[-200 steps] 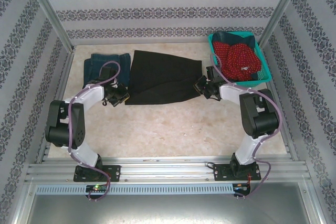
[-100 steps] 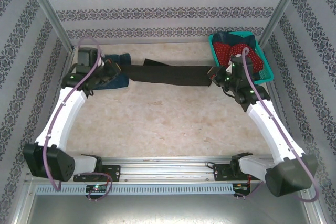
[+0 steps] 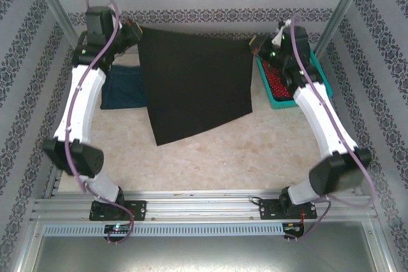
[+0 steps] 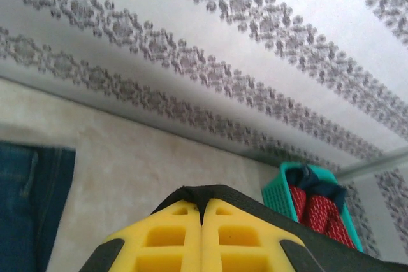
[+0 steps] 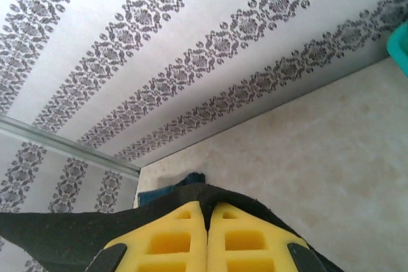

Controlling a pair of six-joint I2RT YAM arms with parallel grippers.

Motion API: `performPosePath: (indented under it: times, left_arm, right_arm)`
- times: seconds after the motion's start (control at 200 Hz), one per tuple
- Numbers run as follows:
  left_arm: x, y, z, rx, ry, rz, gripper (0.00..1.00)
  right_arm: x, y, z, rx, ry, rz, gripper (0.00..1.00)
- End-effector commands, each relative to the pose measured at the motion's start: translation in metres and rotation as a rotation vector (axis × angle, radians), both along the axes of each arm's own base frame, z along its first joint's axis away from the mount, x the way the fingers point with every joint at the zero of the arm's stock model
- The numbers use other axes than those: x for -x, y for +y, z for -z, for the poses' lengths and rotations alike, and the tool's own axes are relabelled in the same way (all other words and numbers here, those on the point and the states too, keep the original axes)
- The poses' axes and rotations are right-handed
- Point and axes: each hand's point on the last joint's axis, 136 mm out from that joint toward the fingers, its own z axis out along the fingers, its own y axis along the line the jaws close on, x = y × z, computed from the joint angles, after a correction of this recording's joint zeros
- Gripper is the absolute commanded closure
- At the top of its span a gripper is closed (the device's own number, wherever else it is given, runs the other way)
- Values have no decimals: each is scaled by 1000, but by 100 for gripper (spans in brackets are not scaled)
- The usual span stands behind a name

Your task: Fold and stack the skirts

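A black skirt (image 3: pixel 191 84) hangs spread in the air over the back of the table. My left gripper (image 3: pixel 132 32) is shut on its upper left corner, and black cloth (image 4: pixel 204 197) is pinched between the yellow fingertips. My right gripper (image 3: pixel 255 46) is shut on the upper right corner, with black cloth (image 5: pixel 205 195) bunched at the tips. A folded dark blue denim skirt (image 3: pixel 124 87) lies flat at the left under my left arm; I see its denim (image 4: pixel 29 202) again in the left wrist view. A red dotted skirt (image 3: pixel 279 79) sits in the basket with a dark blue one (image 4: pixel 319 183).
The teal mesh basket (image 3: pixel 271 97) stands at the back right, partly behind my right arm. Patterned walls and metal posts close in the back and sides. Bare beige tabletop (image 3: pixel 210 160) stretches in front of the hanging skirt.
Both arms have reached up and back, lifting the black skirt off the table. It went from lying flat, through a stretched band, to a wide hanging sheet.
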Motion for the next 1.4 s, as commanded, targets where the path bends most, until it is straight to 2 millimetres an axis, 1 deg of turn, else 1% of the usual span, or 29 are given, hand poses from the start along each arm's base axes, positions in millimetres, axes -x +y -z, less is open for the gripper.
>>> performPosePath:
  times: [0.0,0.03,0.08,0.145,0.165,0.255,0.345,0.42,0.46,0.465,0.49,0.515,0.52,0.525,0.59,0.595,0.654,0.714,0.749,0.784,0.824,0.874,0.929,0.984,1.114,1.204,1.259,1.304,1.394]
  left_arm:
    - [-18,27,-58,-78,-156,-77,100]
    - [-20,28,-65,-88,-161,-77,100]
    - [-20,25,-73,-102,-164,-57,100]
    - [-15,20,-74,-113,-153,-23,100]
    - [-12,19,-73,-118,-147,-16,100]
    - [0,16,-52,-135,-74,17,100]
    - [18,11,-20,-112,-7,39,100]
    - [41,12,19,-81,59,30,100]
    - [59,12,45,-55,113,20,100]
    - [60,12,52,-52,128,19,100]
    - [73,11,65,-30,152,16,100]
    - [87,9,87,0,198,16,100]
    - [87,9,94,5,214,16,100]
    - [92,8,93,11,210,18,100]
    - [131,3,151,80,352,9,100]
    - [134,3,158,84,370,8,100]
    - [177,1,211,128,513,-19,100]
    - [217,0,255,170,637,-50,100]
    - [237,-2,274,193,694,-58,100]
    - [255,-3,287,209,745,-70,100]
    - [269,-5,296,224,775,-73,100]
    - [277,-6,299,232,792,-76,100]
    - [276,-6,295,224,790,-68,100]
    - [267,-6,288,205,783,-54,100]
    - [224,-5,264,140,736,-14,100]
    - [192,-5,239,108,671,9,100]
    - [175,-7,227,98,637,27,100]
    - [163,-10,221,88,620,43,100]
    - [143,-15,217,63,607,76,100]
  right_arm:
    - [-24,-1,-53,17,-145,-2,100]
    - [-29,1,-57,13,-151,-13,100]
    - [-31,3,-62,13,-157,-22,100]
    - [-27,4,-61,17,-156,-34,100]
    - [-24,5,-58,21,-150,-35,100]
    - [-11,2,-40,28,-122,-34,100]
    - [8,0,-4,35,-57,-42,100]
    - [27,-1,35,34,24,-57,100]
    - [39,0,59,25,81,-73,100]
    - [41,1,63,24,90,-76,100]
    - [50,1,79,19,134,-80,100]
    - [61,2,97,16,181,-88,100]
    - [63,2,101,15,192,-89,100]
    - [65,2,104,14,201,-92,100]
    - [96,0,145,21,315,-92,100]
    - [99,0,149,23,326,-91,100]
    - [131,-1,186,26,426,-83,100]
    - [162,0,218,13,517,-78,100]
    - [180,2,236,2,571,-76,100]
    - [196,5,252,-8,619,-79,100]
    - [212,9,268,-17,667,-84,100]
    - [227,14,282,-19,710,-90,100]
    - [232,19,288,-21,725,-98,100]
    - [228,20,288,-10,721,-95,100]
    - [204,9,273,59,663,-27,100]
    - [184,6,261,55,617,-8,100]
    - [174,4,259,45,617,-5,100]
    - [166,2,259,43,623,-4,100]
    - [153,-1,261,45,627,-10,100]
